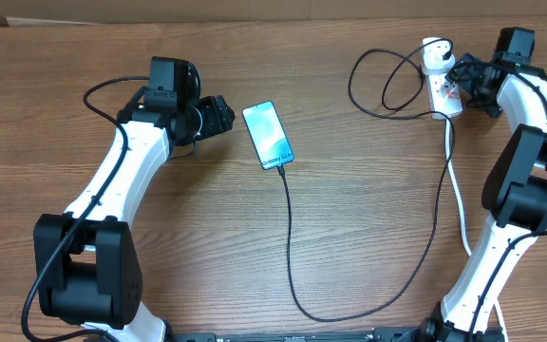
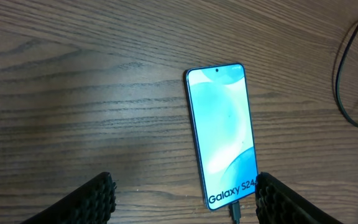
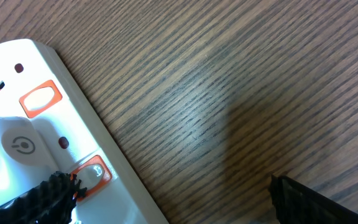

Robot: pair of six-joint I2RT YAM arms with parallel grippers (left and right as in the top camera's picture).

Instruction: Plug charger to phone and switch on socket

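- So, got the right gripper (image 3: 166, 183) parked over the socket (image 3: 17, 93) with fingers spread wide and nothing held. One finger (image 3: 42, 202) is right at the nearer red switch (image 3: 92, 174). Can't tell whether it's actually pressing.
- Looks like the switch-on step, going by that.
- Seems the charger end is already sorted: connector tip (image 2: 235, 213) tucked into the bottom edge of the phone (image 2: 221, 137), white plug adapter (image 3: 17, 146) seated in the strip just beside that switch.
- Probably calls for a short, firm push straight down on the rocker with that one fingertip. Watch for the strip skating sideways on the smooth wood.
- Avoid the second red switch (image 3: 40, 99) further along the strip. Looks like the wrong one, judging by where the adapter sits.
- Got the left gripper (image 2: 185, 180) partly open and empty too, hanging just short of the phone's bottom end. Not touching it, as far as visible.
- Find the phone flat, screen up, mid-table, well apart from the socket.
- Follow the black charger (image 1: 288, 247) from the phone toward the near edge, then back up the right side to the strip, with a loose coil (image 1: 387, 81) beside it.
- Mind the strip's thicker white lead (image 1: 456, 190) trailing alongside the right arm. Can't see anything else in the way on the table (image 1: 368, 190).
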